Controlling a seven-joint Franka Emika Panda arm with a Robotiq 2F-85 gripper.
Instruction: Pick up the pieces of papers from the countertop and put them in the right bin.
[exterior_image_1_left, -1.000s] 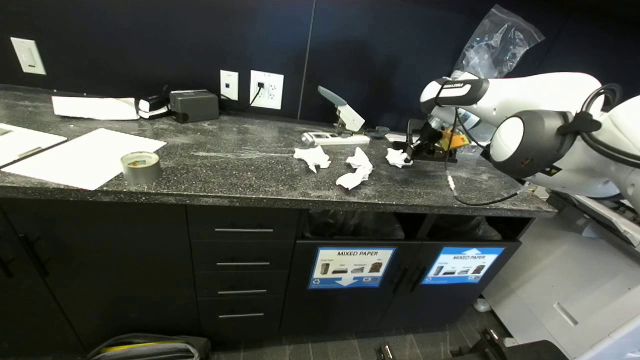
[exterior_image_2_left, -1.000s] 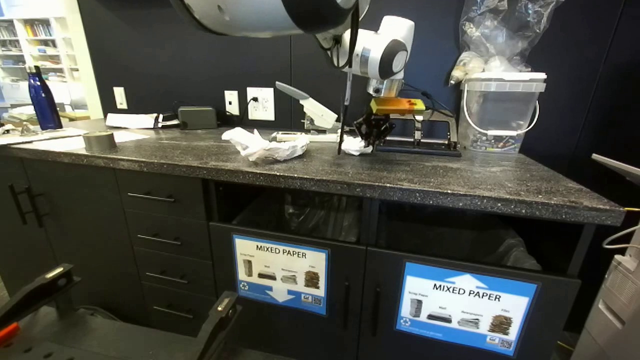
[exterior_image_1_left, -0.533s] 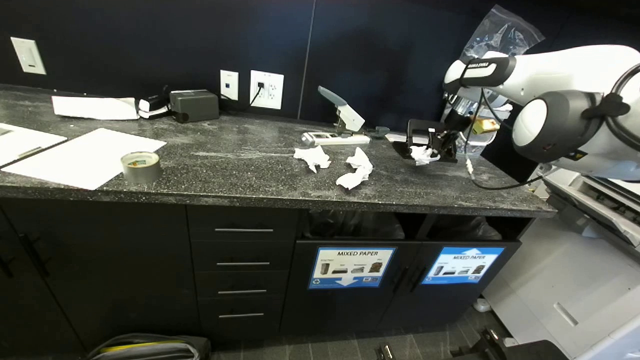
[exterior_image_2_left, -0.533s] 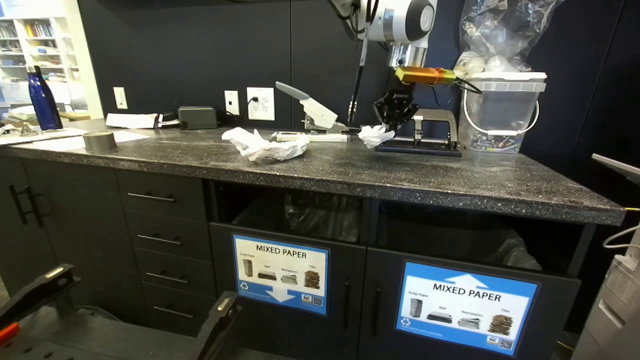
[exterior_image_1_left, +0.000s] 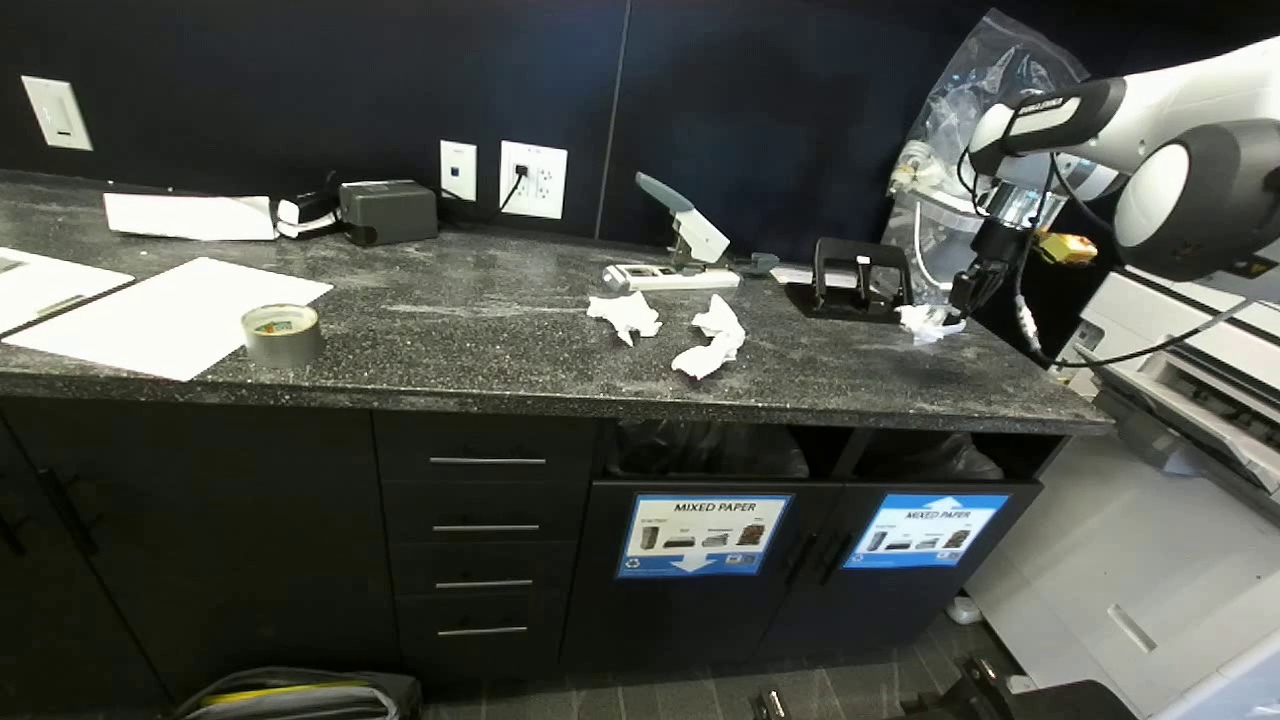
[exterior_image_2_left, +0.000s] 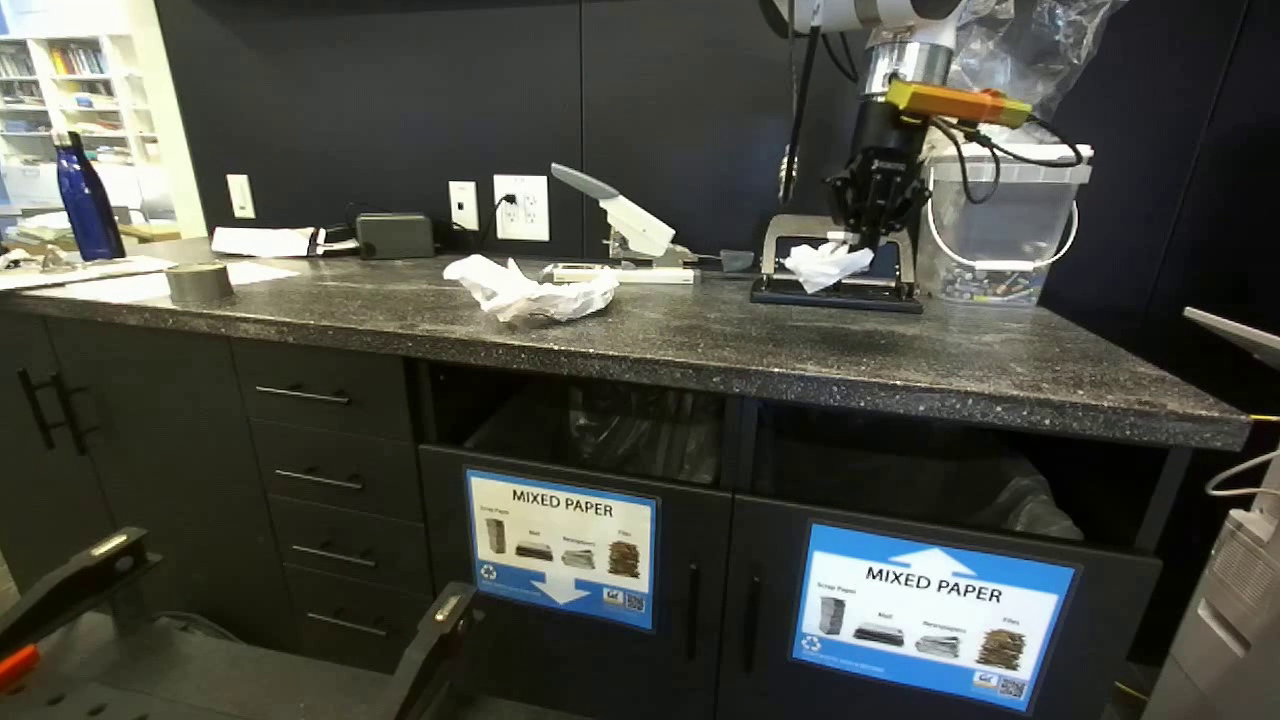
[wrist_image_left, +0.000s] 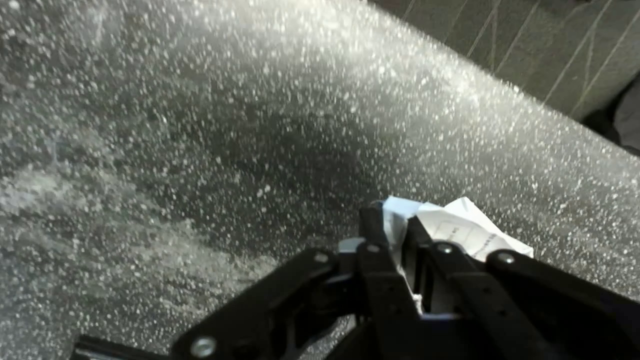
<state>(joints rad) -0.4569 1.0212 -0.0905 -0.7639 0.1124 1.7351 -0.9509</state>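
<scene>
Wrist view: held paper piece (wrist_image_left: 467, 230) is clamped between the tips of the gripper (wrist_image_left: 392, 222), bulk sticking out to one side, long axis across the jaws and roughly parallel to the edge of the countertop (wrist_image_left: 200, 100) seen there (front edge, I'd say). Both exterior views show that loose end pointing toward the countertop's left end; piece looks clear of the surface. It hangs back from the front edge, toward the right end, near the hole punch (exterior_image_2_left: 835, 300). Key relation: right bin (exterior_image_2_left: 1035, 510) (right-hand one, my read) lies forward of the piece and below it, mouth tucked under the front edge, so the countertop is in between. Lengthwise I judge piece and bin about lined up. Next move should go out past the front edge, then down and back in; a straight drop lands on the countertop. Risk: loose end brushing the edge on the way in. Left paper piece (exterior_image_1_left: 625, 315) and middle paper piece (exterior_image_1_left: 715, 340) sit on the countertop, left of the gripper, so more trips, I'd guess.
</scene>
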